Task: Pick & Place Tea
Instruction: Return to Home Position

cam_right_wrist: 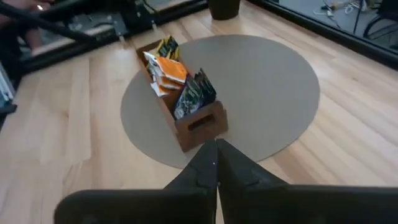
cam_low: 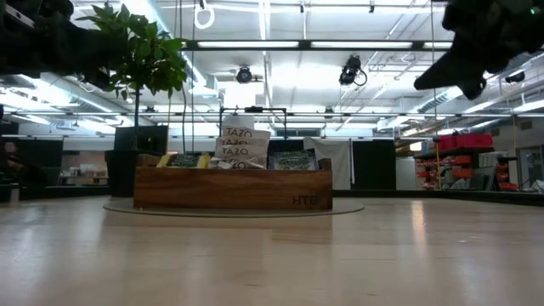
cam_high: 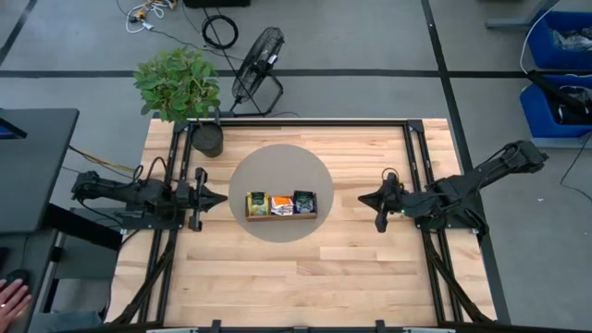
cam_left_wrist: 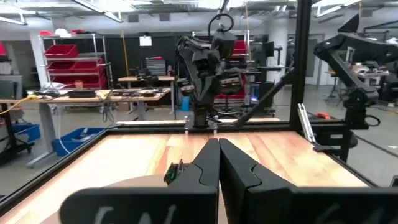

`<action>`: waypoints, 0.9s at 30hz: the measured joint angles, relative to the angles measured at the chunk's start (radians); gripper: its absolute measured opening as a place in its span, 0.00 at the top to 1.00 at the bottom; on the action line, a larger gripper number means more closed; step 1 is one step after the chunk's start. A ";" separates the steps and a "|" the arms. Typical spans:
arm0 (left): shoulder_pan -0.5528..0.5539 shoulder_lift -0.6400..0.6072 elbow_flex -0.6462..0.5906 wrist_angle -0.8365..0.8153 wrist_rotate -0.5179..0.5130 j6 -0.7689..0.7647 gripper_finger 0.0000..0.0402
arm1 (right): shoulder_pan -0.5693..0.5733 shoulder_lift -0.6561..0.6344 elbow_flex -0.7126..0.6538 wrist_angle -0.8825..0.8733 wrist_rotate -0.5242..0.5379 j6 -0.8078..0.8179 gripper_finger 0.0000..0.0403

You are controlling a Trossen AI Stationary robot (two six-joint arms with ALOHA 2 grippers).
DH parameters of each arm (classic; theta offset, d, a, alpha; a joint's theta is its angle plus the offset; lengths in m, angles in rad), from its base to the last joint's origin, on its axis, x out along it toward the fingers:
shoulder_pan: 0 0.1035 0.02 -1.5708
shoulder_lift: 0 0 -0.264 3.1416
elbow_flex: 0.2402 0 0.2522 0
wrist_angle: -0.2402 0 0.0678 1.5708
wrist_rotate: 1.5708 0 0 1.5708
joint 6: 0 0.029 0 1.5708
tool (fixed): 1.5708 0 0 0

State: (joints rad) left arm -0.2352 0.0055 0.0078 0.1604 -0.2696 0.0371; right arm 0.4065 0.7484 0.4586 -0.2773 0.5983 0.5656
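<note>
Left arm lies low along the table's left side, forearm level. The left gripper (cam_high: 219, 197) points inward with its tip near the rim of the round grey mat (cam_high: 280, 157). Its wrist view shows the two fingers (cam_left_wrist: 202, 174) pressed together, nothing between them. The right arm mirrors it on the right side, elbow folded back past the table edge. The right gripper (cam_high: 363, 199) is aimed at the mat and sits short of its rim. Its fingers (cam_right_wrist: 198, 171) are likewise closed tip to tip and empty. The grippers sit one to either side of the wooden tray (cam_high: 280, 218), neither touching it. The tea sachets (cam_high: 280, 203) are all inside the tray, which lies across the middle of the mat, long axis running arm to arm. They stand on edge in three groups: yellow-green sachets (cam_right_wrist: 165, 47) at the left-arm end, orange-and-white sachets (cam_right_wrist: 168, 73) in the middle, dark sachets (cam_right_wrist: 194, 94) at the right-arm end. From the low view the sachets poke above the tray wall, with "TAZO" legible on the pale middle ones. The table (cam_high: 305, 277) is pale wood planks, with black frame rails along both sides and the back. A potted plant (cam_high: 180, 83) stands at the back-left corner. The floor is grey, with a black fan (cam_high: 259, 65) behind the table, loose cables, and blue bins (cam_high: 560, 55) at far right. A person's hand (cam_high: 7, 296) shows at the lower-left edge, off the table. Across the room there is shelving with red bins (cam_left_wrist: 65, 59) and workbenches.
</note>
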 joint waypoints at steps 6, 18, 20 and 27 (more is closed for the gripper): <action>0.088 0.000 0.000 -0.034 0.014 -0.015 0.99 | -0.009 -0.123 -0.172 0.203 0.041 -0.096 0.99; 0.248 0.000 0.000 -0.078 0.146 -0.101 0.99 | -0.218 -0.415 -0.366 0.499 -0.265 -0.350 1.00; 0.258 0.000 0.000 -0.091 0.147 -0.105 0.99 | -0.236 -0.465 -0.367 0.455 -0.295 -0.362 1.00; 0.285 0.000 0.000 -0.109 0.176 -0.105 0.99 | -0.265 -0.671 -0.368 0.283 -0.304 -0.384 1.00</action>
State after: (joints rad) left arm 0.0501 0.0059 0.0074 0.0519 -0.0931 -0.0681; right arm 0.1414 0.0775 0.0910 0.0053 0.2943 0.1819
